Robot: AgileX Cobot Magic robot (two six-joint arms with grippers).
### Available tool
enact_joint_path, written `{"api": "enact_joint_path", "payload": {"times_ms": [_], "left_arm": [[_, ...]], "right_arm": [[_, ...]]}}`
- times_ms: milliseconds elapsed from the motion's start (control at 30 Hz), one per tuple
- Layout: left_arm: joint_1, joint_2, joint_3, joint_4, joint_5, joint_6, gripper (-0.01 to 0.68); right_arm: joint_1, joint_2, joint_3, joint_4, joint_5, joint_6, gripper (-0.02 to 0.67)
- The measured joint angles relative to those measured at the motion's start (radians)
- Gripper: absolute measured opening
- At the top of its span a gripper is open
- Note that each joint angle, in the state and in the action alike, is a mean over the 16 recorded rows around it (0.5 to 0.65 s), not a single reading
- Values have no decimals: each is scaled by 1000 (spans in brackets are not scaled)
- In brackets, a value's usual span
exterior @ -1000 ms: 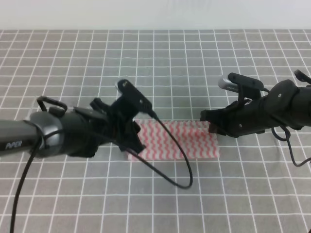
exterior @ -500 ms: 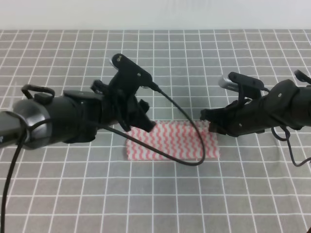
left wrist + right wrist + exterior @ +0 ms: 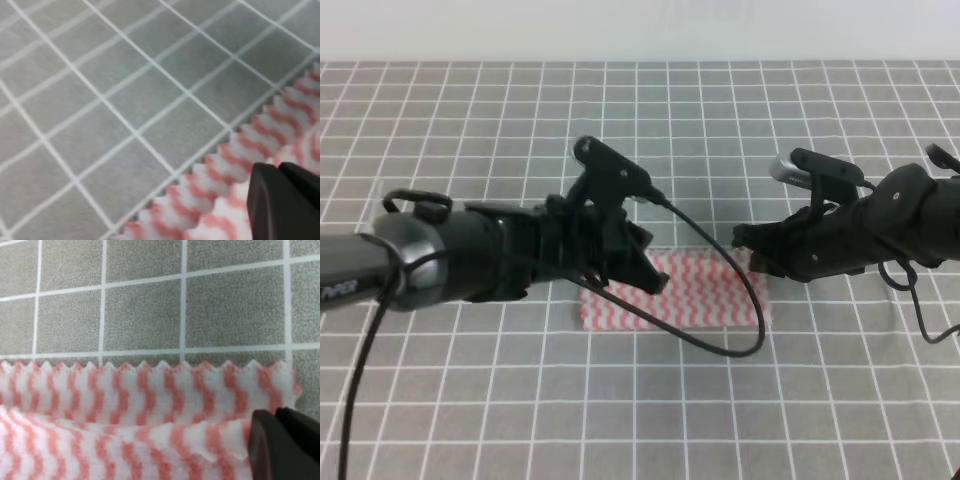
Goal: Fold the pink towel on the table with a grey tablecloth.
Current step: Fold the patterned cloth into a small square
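The pink towel point(image 3: 705, 300) lies as a flat folded strip on the table with a grey tablecloth point(image 3: 640, 130). My left gripper point(image 3: 650, 278) hovers low over the strip's left part. In the left wrist view its fingertips point(image 3: 279, 172) are pressed together against a raised fold of the towel point(image 3: 220, 200) near the jagged edge. My right gripper point(image 3: 752, 262) sits at the strip's far right corner. The right wrist view shows its fingertips point(image 3: 275, 415) shut on the upper layer of the towel point(image 3: 125, 390), which is lifted slightly off the lower layer.
A black cable point(image 3: 720, 345) from the left arm loops across the front of the towel. Another cable point(image 3: 920, 310) hangs by the right arm. The grey grid cloth extends around the towel on all sides.
My left gripper rose from the towel's left end, then moved right and down over the strip. The right gripper has held its place at the right corner.
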Motion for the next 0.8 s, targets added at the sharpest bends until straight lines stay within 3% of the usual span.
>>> {"api": "enact_joint_path", "payload": {"times_ms": [800], "left_arm": [[2, 25, 0, 1, -74, 2, -3]], "right_arm": [[0, 0, 0, 32, -30, 0, -9]]}}
